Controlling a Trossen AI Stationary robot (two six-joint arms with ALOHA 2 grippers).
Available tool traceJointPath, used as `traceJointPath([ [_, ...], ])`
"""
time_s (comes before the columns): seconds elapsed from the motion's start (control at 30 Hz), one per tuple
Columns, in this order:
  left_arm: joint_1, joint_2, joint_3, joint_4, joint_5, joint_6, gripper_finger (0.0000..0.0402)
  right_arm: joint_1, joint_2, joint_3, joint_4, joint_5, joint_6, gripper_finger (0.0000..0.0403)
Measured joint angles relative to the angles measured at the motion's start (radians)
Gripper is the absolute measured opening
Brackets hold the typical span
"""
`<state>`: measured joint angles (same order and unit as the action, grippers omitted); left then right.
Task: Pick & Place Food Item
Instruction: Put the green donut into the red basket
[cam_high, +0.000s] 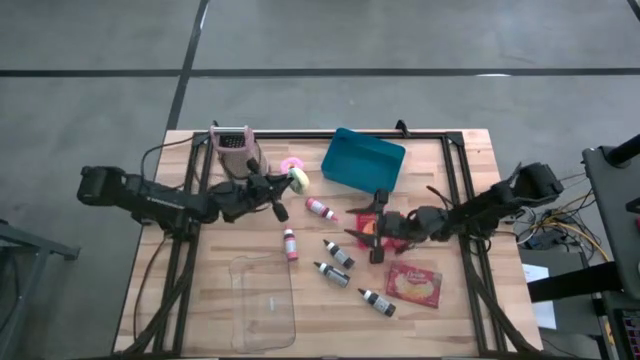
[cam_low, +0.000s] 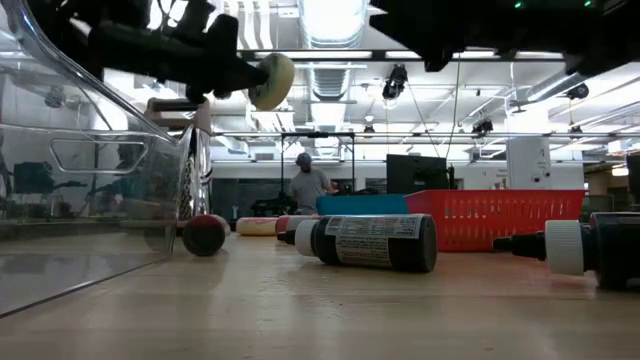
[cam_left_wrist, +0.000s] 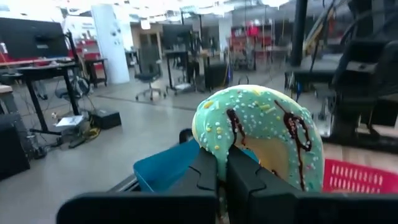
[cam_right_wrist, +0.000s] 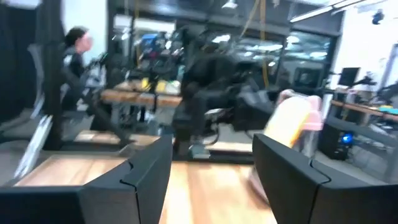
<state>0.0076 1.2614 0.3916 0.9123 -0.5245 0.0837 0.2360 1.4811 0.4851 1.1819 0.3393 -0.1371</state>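
Donut (cam_left_wrist: 258, 140) — pinched edge-on in left gripper (cam_left_wrist: 219, 163), jaws closed.

Mint-iced donut (cam_left_wrist: 258, 140), pinched, seemingly aloft.

On the worktop (cam_high: 450, 310) the bin (cam_high: 362, 160) stands far, the clear tray (cam_high: 262, 302) near left, the bottles (cam_high: 338, 254) between, the basket (cam_high: 384, 232) right.

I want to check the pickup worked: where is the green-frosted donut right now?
The donut is clamped in the left pincer, lifted above the table; in the high view it sits between the pink donut and the teal bin.
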Motion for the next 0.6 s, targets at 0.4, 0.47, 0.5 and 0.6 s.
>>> traceJointPath([
  [0.4,-0.017,0.155,0.043,0.149,0.008,0.052,0.0005,-0.107,0.119,0.05,0.033,-0.075,0.074,0.0249],
  [0.47,-0.019,0.174,0.058,0.149,0.01,0.058,0.0005,-0.106,0.13,0.054,0.032,-0.077,0.071,0.0247],
  [0.5,-0.02,0.182,0.062,0.149,0.011,0.059,0.0005,-0.106,0.136,0.055,0.032,-0.078,0.071,0.0247],
  [0.6,-0.025,0.196,0.07,0.148,0.012,0.066,0.0005,-0.106,0.139,0.056,0.026,-0.079,0.073,0.0247],
])
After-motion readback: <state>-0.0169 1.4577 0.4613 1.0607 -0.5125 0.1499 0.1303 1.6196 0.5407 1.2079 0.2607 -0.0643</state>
